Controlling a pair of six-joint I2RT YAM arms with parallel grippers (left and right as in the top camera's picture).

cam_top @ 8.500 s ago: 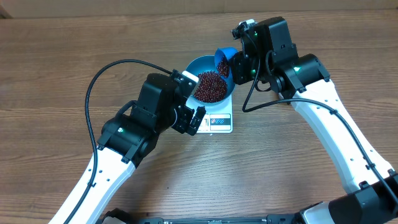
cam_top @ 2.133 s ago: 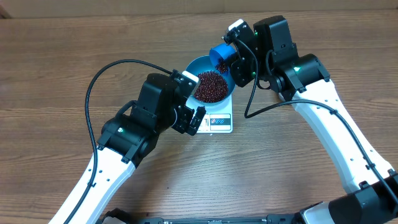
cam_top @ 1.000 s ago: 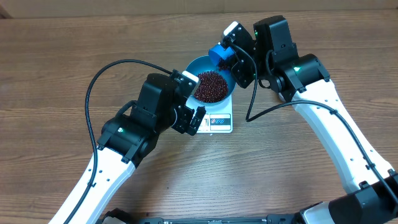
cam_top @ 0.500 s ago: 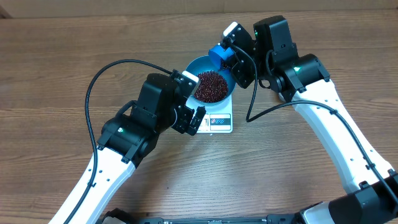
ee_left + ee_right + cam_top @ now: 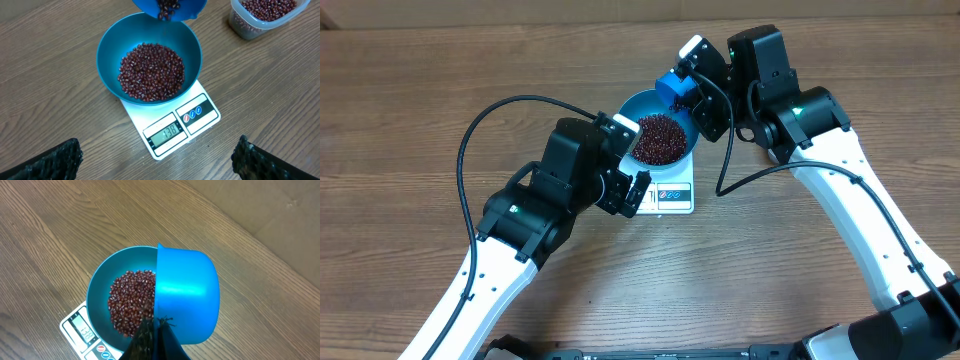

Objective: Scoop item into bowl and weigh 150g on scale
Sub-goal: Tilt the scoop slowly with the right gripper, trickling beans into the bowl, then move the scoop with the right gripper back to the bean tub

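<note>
A wooden table (image 5: pixel 420 80) fills the overhead view, with both arms meeting just above its middle. The left gripper (image 5: pixel 625 192) hangs in front of the scale, its fingers (image 5: pixel 55 160) wide apart at the bottom corners of its own camera and holding nothing. The right gripper (image 5: pixel 156 335), pressed together, is clamped on the blue scoop (image 5: pixel 187 297), which is tipped mouth-down over the rim of the bowl (image 5: pixel 110 55).

The bowl sits on the white scale (image 5: pixel 205 115) in the middle of the left wrist view. A clear tub (image 5: pixel 242 27) of spare beans stands apart at the upper right. The beans (image 5: pixel 150 70) cover the bowl's bottom, and a few more show at the scoop's lip along the top edge.

The display (image 5: pixel 167 131) looks like 138, so this seems to be the last top-up. The next move calls for a slow trickle, levelling the scoop as the reading nears the target, since overshooting would mean taking beans out.
</note>
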